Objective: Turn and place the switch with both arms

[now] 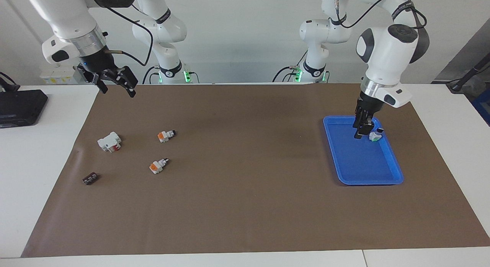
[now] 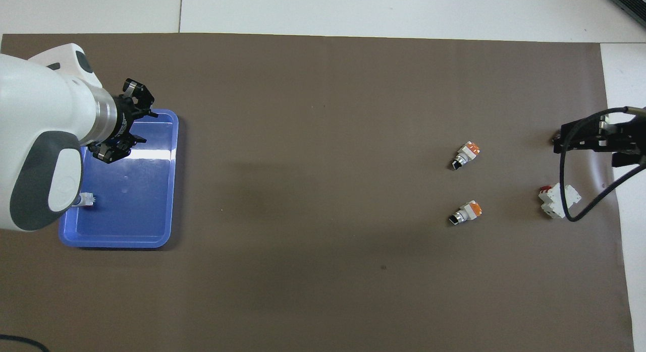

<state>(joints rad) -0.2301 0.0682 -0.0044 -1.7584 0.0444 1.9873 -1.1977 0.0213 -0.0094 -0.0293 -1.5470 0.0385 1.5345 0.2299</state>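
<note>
Left gripper (image 1: 363,132): you've got it hanging over the blue tray (image 1: 383,181), fingers pointing down, holding nothing. The fingers stand about half open.
Switch in tray (image 1: 374,136): there it is, lying on the tray floor well below your left gripper, toward the left arm's end of the tray. It's well away from the fingers. From overhead you only catch its white end (image 2: 89,198) poking out from under the arm.
Left arm: it comes in over the tray, and from above its big white wrist covers part of the tray's edge.
Right gripper (image 1: 115,82): you're up in the air over the edge of the brown mat (image 1: 245,205) at the right arm's end, jaws spread wide, nothing between them.
Other switches: two more sit on the mat toward the right arm's end, one (image 1: 166,135) nearer to the robots and one (image 1: 158,165) farther out, well apart from the tray.
White block (image 1: 109,141): with its red part, it lies on the mat closer still to the right arm's end than those two.
Dark piece (image 1: 90,178): tiny, on the mat, farther from the robots than the white block.
Black box (image 1: 21,106): resting on the white table off the mat's edge.
</note>
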